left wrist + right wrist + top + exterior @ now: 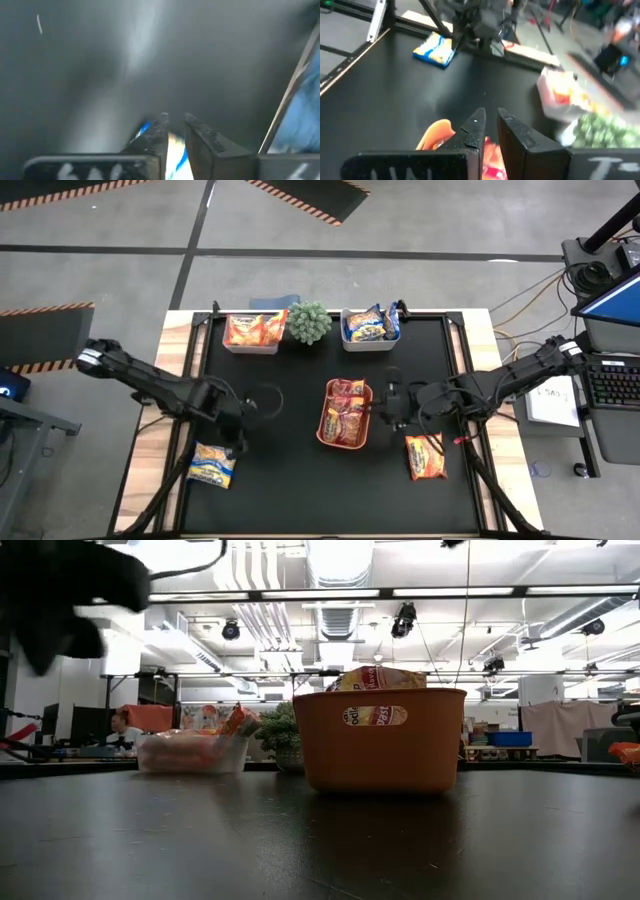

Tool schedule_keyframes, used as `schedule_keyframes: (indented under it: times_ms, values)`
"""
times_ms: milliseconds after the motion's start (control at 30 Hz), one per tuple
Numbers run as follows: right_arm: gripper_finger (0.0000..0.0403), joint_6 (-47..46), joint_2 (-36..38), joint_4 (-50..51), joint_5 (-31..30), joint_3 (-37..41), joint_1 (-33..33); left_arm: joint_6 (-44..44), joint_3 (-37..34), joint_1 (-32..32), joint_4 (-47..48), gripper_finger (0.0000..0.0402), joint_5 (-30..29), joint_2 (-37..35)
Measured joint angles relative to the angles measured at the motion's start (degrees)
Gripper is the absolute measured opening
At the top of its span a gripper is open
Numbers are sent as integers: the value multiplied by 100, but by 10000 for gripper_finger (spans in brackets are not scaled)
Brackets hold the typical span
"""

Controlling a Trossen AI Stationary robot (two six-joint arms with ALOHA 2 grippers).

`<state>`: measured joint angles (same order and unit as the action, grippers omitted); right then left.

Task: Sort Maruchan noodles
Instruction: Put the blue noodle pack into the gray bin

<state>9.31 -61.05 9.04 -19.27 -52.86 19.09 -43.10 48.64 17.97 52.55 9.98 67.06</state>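
Observation:
A yellow-and-blue noodle packet (212, 465) (435, 50) lies flat on the black mat near its near left corner. My left gripper (240, 438) (176, 120) hangs just right of it, pointing steeply down, fingers nearly together and nothing held. The orange tray (320, 425) (380, 755) at mid table holds dark red packets (347, 415). My right gripper (385, 408) (490, 114) hovers shut at the tray's right rim, holding nothing. An orange packet (425, 457) lies flat to the near right of the tray.
Two clear bins stand at the far edge. The left one (252, 332) (190, 752) holds orange packets and the right one (370, 325) holds yellow-and-blue packets. A small green plant (309, 322) stands between them. Bare mat lies at near centre.

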Motion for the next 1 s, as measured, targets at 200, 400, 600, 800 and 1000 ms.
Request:
schedule_keyframes:
  times_ms: [200, 400, 600, 800, 1000]
  values:
    - [38, 417, 107, -119, 22, 0, 0, -344, 245, 875, 954, 115, 63, 694]
    - [38, 270, 108, 52, 23, 2, -1, -419, 306, 1479, 997, 164, 332, 1191]
    - [38, 331, 106, 63, 24, 2, 0, -525, 290, 1921, 992, 161, 280, 1509]
    - [38, 330, 106, 65, 24, 2, 0, -541, 179, 1987, 849, 156, 141, 1752]
    - [38, 316, 106, 65, 24, 2, 0, -541, -84, 1985, 593, 148, -4, 1806]
